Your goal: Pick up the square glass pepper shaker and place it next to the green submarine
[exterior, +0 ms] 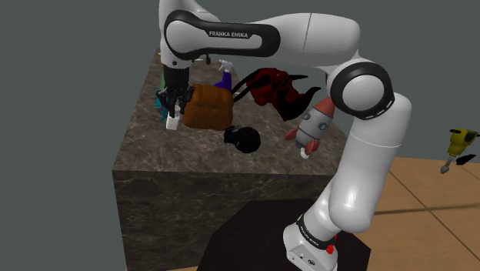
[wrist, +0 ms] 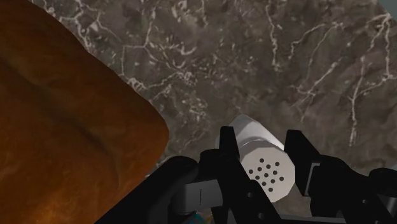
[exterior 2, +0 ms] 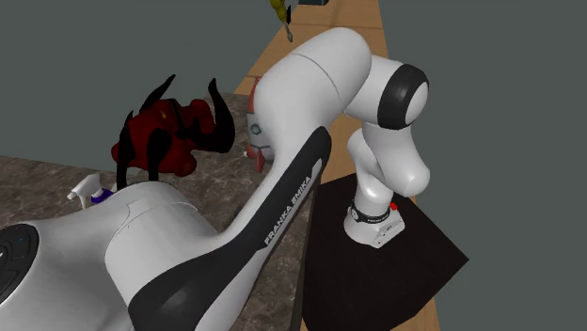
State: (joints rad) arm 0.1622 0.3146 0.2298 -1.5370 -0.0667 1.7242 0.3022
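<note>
A white square pepper shaker (wrist: 267, 167) with a dotted top stands between my black fingers, which clasp it on both sides. My gripper (wrist: 261, 137) is shut on it above the dark marble counter (wrist: 267, 57). In the shoulder view the gripper (exterior: 175, 110) points down near the counter's left edge, with the shaker (exterior: 173, 122) at its tips, at or just above the surface. A teal-green submarine (exterior: 161, 100) shows partly behind the gripper, close to the shaker. A brown loaf-like object (wrist: 63, 127) lies right beside the gripper.
On the counter (exterior: 154, 146) are the brown object (exterior: 208, 108), a purple spray bottle (exterior: 224, 75), a red and black horned figure (exterior: 269, 91), a small black object (exterior: 242, 139) and a toy rocket (exterior: 311, 123). A yellow drill (exterior: 461, 142) lies beyond on the floor.
</note>
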